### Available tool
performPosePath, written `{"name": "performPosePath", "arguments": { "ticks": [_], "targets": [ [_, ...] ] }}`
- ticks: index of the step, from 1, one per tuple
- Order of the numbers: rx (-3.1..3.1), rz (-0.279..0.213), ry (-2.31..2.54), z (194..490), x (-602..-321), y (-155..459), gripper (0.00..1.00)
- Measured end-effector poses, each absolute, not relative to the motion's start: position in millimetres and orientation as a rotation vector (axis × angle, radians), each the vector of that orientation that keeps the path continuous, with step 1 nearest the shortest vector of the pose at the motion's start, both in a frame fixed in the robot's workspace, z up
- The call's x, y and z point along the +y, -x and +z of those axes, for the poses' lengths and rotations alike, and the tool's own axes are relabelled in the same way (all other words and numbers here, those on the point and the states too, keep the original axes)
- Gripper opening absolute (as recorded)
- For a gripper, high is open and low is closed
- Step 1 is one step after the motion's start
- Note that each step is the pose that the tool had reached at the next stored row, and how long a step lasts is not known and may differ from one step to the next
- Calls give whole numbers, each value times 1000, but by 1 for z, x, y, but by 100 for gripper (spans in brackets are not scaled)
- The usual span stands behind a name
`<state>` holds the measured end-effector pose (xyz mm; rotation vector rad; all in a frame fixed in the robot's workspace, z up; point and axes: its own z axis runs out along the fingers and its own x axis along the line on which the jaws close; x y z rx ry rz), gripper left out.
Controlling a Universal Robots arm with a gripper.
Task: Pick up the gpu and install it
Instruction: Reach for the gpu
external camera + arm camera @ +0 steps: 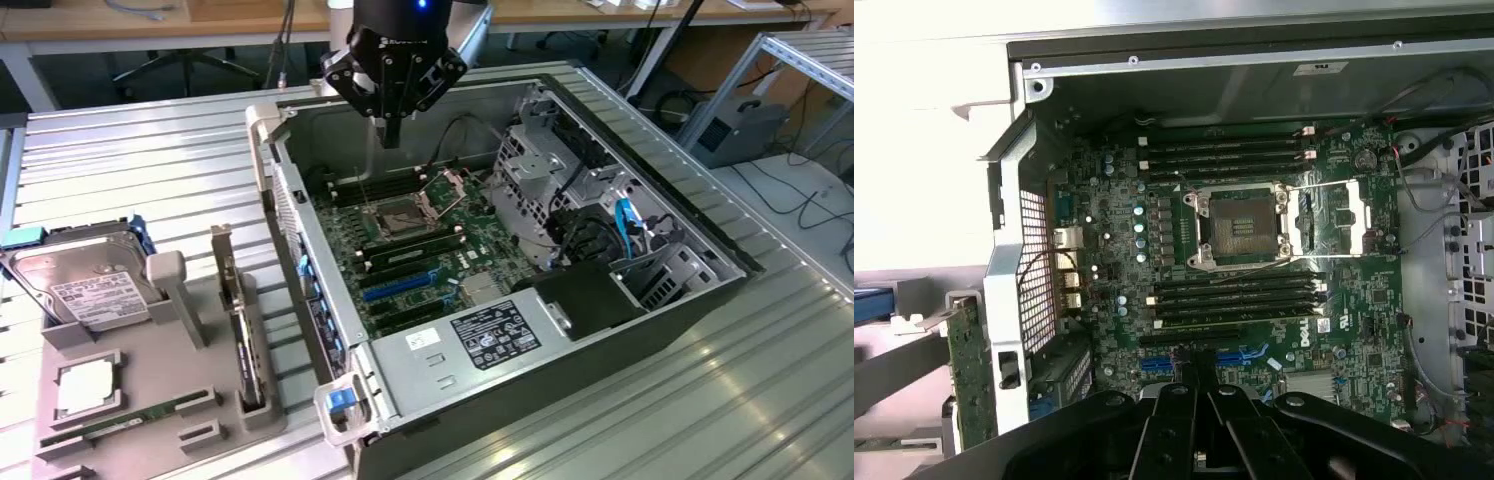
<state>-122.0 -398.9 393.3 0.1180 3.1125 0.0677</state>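
The gpu [242, 325] stands on edge in a grey holder [174, 430] at the exterior view's left, beside the open computer case [300, 250]. It is a thin dark card with a silver bracket at its far end. The wrist view catches the gpu [972, 375] outside the case wall. My gripper [388, 135] hangs over the far end of the case, above the motherboard [427, 250], well apart from the gpu. Its fingers [1189, 395] are shut together with nothing between them.
The grey holder also carries a silver hard drive [87, 285], a processor [87, 385] and a green memory stick [127, 418]. Inside the case are blue expansion slots [400, 287], an open processor socket [1244, 225], a drive cage [547, 170] and a power supply [494, 335].
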Motion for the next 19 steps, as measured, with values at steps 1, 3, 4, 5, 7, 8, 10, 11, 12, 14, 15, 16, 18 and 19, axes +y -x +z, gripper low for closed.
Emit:
{"name": "performPosePath", "arguments": {
  "ticks": [1,3,4,5,7,8,10,11,12,14,15,16,18,19],
  "targets": [
    [3113,68,-118,393,-399,122,11],
    [3112,68,-118,393,-399,122,11],
    [3112,68,-118,393,-399,122,11],
    [3112,68,-118,393,-399,124,11],
    [3112,68,-118,393,-399,128,11],
    [3113,68,-118,393,-399,131,11],
    [3112,68,-118,393,-399,138,11],
    [3112,68,-118,393,-399,140,11],
    [3112,68,-118,393,-399,142,11],
    [3113,68,-118,393,-399,145,11],
    [3112,68,-118,393,-399,148,11],
    [3113,68,-118,393,-399,150,11],
    [3112,68,-118,393,-399,153,11],
    [3112,68,-118,393,-399,154,11]
  ]
}}
